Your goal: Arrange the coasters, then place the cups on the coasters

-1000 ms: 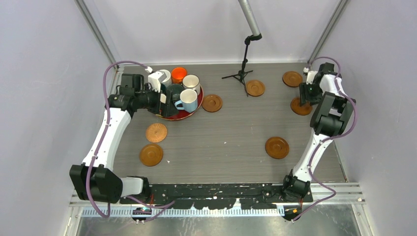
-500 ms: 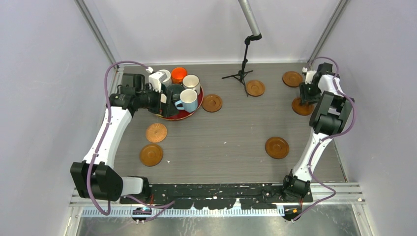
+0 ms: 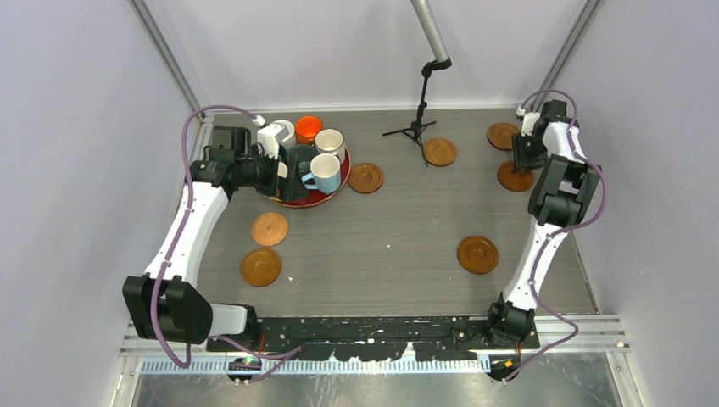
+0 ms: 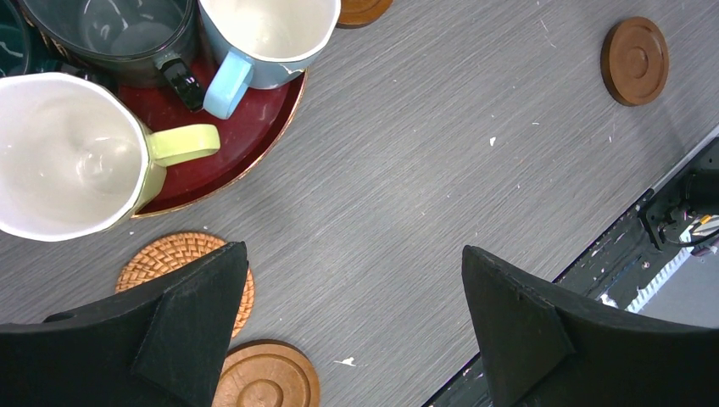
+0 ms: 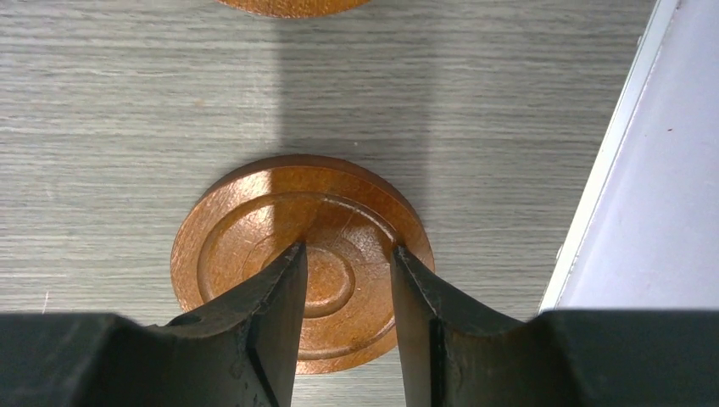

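Several cups stand crowded on a red tray at the far left, among them a light blue cup, a cream one, an orange one and a white one. My left gripper hovers at the tray's near edge, wide open and empty, beside a pale yellow cup. Wooden coasters lie scattered, plus a woven coaster. My right gripper is partly open, its tips directly over a coaster at the far right, gripping nothing.
A black tripod stand rises at the back centre, close to one coaster. Another coaster lies just beyond my right gripper. The right wall's white edge runs close by that gripper.
My right gripper has moved toward the far side and its jaws have narrowed over the coaster, which seems to have shifted slightly. The left arm has stayed still.
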`<action>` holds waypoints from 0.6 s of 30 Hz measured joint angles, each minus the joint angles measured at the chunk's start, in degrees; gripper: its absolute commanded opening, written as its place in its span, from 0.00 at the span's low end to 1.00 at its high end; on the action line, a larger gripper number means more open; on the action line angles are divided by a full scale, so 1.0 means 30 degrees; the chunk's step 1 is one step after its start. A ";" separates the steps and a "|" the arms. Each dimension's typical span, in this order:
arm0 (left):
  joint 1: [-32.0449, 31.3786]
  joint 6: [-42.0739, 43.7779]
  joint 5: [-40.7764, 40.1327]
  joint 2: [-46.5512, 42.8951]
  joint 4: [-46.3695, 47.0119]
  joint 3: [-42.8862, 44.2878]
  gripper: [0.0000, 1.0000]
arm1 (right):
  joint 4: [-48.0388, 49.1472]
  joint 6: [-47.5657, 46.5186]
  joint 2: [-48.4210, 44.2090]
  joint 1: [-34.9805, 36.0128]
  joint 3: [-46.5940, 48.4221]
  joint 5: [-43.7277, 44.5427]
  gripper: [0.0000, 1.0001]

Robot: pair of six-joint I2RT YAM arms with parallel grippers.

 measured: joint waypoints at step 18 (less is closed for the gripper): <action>0.0000 -0.0015 -0.0066 0.0029 -0.0015 0.0000 1.00 | -0.3067 -0.0925 -0.4699 0.0160 -0.2929 -0.2586 0.71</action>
